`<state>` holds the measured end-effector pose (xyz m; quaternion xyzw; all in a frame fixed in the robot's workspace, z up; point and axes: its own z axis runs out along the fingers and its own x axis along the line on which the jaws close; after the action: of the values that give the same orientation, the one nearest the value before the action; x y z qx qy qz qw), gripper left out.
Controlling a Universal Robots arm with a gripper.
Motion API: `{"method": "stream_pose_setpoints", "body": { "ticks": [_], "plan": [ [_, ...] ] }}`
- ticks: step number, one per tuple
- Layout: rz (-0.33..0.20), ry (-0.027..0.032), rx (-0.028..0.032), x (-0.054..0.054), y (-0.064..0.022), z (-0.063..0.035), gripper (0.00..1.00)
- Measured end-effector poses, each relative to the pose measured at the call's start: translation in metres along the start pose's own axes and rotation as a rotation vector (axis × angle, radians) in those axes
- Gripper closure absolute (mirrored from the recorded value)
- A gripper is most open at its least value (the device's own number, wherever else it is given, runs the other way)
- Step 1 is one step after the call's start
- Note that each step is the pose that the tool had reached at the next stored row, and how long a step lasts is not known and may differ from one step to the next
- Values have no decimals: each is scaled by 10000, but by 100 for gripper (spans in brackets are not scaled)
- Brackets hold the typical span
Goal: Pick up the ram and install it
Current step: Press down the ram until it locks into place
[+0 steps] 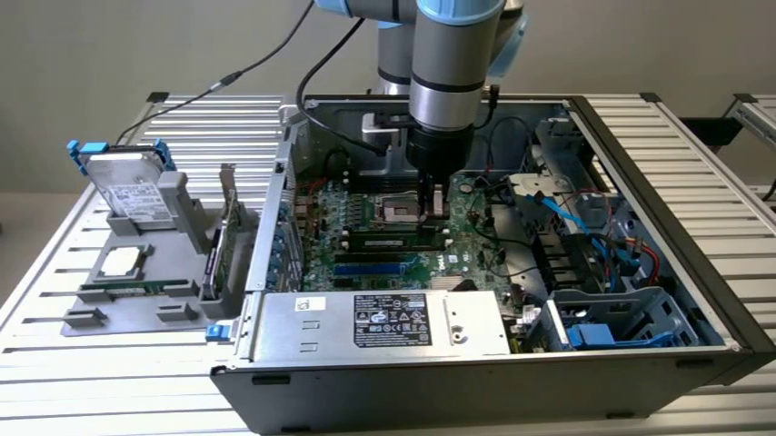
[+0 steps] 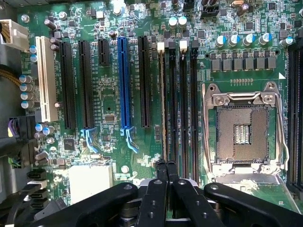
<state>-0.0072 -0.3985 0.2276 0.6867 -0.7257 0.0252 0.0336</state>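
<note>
My claw (image 2: 166, 166) is pressed together right over the ram (image 2: 164, 104), which stands on edge in a memory slot on the motherboard (image 2: 109, 101) (beside the open processor socket (image 2: 242, 130)); my fingertips (image 2: 161, 166) sit at its top edge.

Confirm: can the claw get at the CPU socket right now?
Probably yes: the claw, shut, hangs over the memory slots right beside the CPU socket, with nothing between them.
</note>
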Motion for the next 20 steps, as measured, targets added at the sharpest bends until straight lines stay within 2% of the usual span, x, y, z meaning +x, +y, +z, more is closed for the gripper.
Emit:
{"method": "stream_pose_setpoints", "body": {
  "ticks": [20],
  "plan": [
    [-2, -3, 1, -2, 0, 26, 90]
  ]
}}
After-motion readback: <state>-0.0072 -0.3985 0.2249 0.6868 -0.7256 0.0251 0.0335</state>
